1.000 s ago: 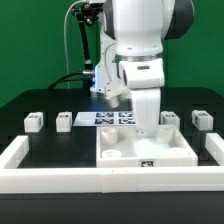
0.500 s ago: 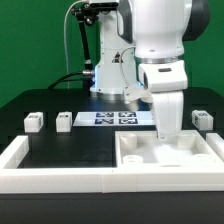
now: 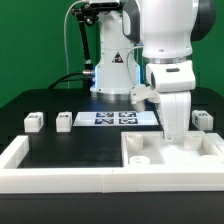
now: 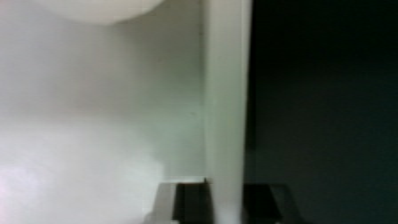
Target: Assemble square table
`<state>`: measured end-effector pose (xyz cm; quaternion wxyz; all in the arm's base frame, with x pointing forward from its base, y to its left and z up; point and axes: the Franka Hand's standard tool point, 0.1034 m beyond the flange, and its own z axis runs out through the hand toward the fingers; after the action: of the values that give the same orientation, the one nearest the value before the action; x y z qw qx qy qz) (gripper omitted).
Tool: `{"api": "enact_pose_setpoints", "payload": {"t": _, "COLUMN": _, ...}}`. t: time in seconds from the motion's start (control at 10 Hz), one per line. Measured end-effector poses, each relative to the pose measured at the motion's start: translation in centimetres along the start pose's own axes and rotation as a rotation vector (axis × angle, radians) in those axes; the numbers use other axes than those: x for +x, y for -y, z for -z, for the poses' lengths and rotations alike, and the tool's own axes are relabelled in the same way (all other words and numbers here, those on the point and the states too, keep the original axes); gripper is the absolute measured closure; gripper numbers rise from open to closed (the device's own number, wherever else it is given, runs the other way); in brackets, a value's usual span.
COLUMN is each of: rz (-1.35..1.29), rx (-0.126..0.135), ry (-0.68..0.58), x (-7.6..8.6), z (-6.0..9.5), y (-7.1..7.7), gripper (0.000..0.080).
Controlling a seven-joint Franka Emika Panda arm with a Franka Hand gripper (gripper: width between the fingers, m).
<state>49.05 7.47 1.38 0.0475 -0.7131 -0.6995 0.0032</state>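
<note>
Nearest the camera, in front of the marker board (image 3: 115,117), ran the long white rail (image 3: 60,170). The square slab (image 3: 160,148) lay flat just behind it, toward the exterior view's right of the marker board and seemingly tucked into the rail's corner. The gripper (image 3: 178,135) stood upright over the slab's far edge. In the wrist view that edge ran as a thin white wall straight between the dark fingers (image 4: 187,205), with the slab's broad face (image 4: 89,120) on one side. No gap showed, so the gripper (image 4: 228,200) looked clamped on the slab's edge. Level with the marker board sat three small legs, two off its left in the exterior view (image 3: 35,121) (image 3: 65,120) and one off its right (image 3: 203,118). A fourth did not show. The right-hand leg lay closest, just beyond the gripper and slightly to the exterior view's right, so fetching it would likely mean letting go, lifting and reaching a little farther back; its long axis was too small to read
</note>
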Motion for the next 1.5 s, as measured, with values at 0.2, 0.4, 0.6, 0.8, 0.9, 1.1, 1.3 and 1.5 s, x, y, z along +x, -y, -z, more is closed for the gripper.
{"api": "enact_pose_setpoints", "payload": {"t": 0.2, "rz": -0.001, "rx": 0.0, "ry": 0.0, "x": -0.1, "z": 0.0, "y": 0.0, "gripper": 0.0554}}
{"api": "enact_pose_setpoints", "payload": {"t": 0.4, "rz": -0.002, "rx": 0.0, "ry": 0.0, "x": -0.1, "z": 0.0, "y": 0.0, "gripper": 0.0418}}
{"api": "enact_pose_setpoints", "payload": {"t": 0.6, "rz": -0.003, "rx": 0.0, "ry": 0.0, "x": -0.2, "z": 0.0, "y": 0.0, "gripper": 0.0175}}
{"api": "enact_pose_setpoints", "payload": {"t": 0.8, "rz": -0.004, "rx": 0.0, "ry": 0.0, "x": -0.2, "z": 0.0, "y": 0.0, "gripper": 0.0154}}
{"api": "enact_pose_setpoints", "payload": {"t": 0.9, "rz": -0.005, "rx": 0.0, "ry": 0.0, "x": -0.2, "z": 0.0, "y": 0.0, "gripper": 0.0154}}
{"api": "enact_pose_setpoints", "payload": {"t": 1.1, "rz": -0.089, "rx": -0.017, "ry": 0.003, "x": -0.1, "z": 0.8, "y": 0.5, "gripper": 0.0151}}
{"api": "enact_pose_setpoints", "payload": {"t": 1.3, "rz": -0.213, "rx": -0.034, "ry": 0.011, "x": 0.9, "z": 2.5, "y": 1.1, "gripper": 0.0151}}
{"api": "enact_pose_setpoints", "payload": {"t": 1.5, "rz": -0.327, "rx": -0.058, "ry": 0.013, "x": 2.4, "z": 4.1, "y": 1.3, "gripper": 0.0151}}
